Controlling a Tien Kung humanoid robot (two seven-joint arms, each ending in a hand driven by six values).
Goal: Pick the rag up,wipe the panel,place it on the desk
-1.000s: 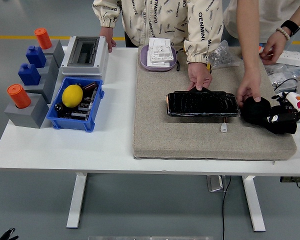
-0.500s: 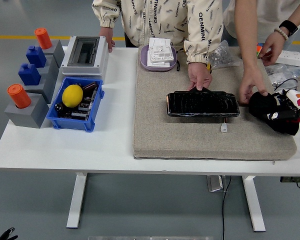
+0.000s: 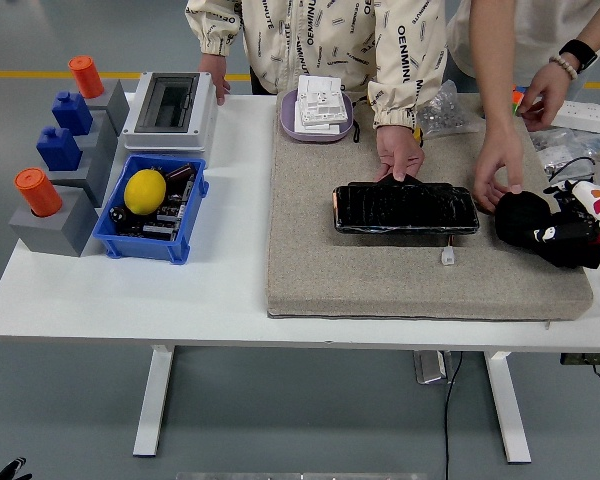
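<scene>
White worktop [image 3: 220,300] carries, from the left, grey blocks [image 3: 65,215] with orange and blue caps, a blue bin [image 3: 145,240] holding a yellow lemon [image 3: 145,191], and a grey switch box [image 3: 170,105]. A felt mat [image 3: 380,270] covers the right half of the worktop.

At mid-mat lies the black panel [image 3: 405,209], flat and lengthwise. One person's hand [image 3: 398,152] presses its far edge and has not moved over the last second.

Right of the panel, a second person's hand [image 3: 498,170] has lifted away; a second ago it lay on the black rag [image 3: 525,218], now it hovers just above the panel's right end and the rag's left side, fingers curled. The rag sits on the mat just beside the panel's right end.

The right robot hand [image 3: 570,240] is closed over the rag's right part and has not moved. The rag is black against black fingers, so the grasp is judged rather than plainly seen.

Judgement: handover is still under way; the lift and the wipe are not yet started. The left robot hand is out of view but for its fingertips.
</scene>
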